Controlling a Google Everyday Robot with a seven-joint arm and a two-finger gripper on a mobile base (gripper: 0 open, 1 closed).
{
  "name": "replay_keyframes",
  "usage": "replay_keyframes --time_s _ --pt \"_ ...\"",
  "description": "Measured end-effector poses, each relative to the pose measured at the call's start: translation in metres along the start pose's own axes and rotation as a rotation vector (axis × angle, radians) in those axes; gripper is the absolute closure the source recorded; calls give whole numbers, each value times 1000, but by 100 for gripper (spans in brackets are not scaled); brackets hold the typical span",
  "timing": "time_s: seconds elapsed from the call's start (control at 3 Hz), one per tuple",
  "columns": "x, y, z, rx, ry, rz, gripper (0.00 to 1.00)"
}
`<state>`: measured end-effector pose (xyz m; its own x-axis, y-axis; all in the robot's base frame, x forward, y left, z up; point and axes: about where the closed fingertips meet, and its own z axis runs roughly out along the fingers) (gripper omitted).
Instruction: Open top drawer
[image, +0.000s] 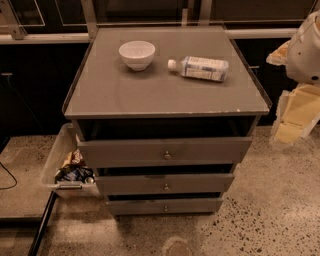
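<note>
The grey cabinet (165, 95) stands in the middle of the camera view with three drawers. The top drawer (210, 149) is the widest front, with a small round metal knob (167, 155) at its centre. It stands out toward me from the cabinet body, with a dark gap above its front. The two narrower drawer fronts sit below it, the middle one (200, 183) and the bottom one (195, 205). My gripper (295, 114) is at the right edge of the view, pale cream under the white arm housing (309, 47). It is well to the right of the knob and touches nothing.
A white bowl (137, 54) and a clear water bottle (201, 68) lying on its side rest on the cabinet top. A clear plastic bin (54, 161) with snack packets sits on the floor against the cabinet's left side. Dark cabinets stand behind it. The floor is speckled.
</note>
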<state>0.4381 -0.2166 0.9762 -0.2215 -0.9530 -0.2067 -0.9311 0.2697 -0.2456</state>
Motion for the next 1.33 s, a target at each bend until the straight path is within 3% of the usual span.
replay_keyframes --time_s 0.67,1.0,1.33 --pt "1 0 9 11 22 -9 0" --pt "6 6 39 0 33 -43 0" --pt "17 17 81 -9 -8 -105 0"
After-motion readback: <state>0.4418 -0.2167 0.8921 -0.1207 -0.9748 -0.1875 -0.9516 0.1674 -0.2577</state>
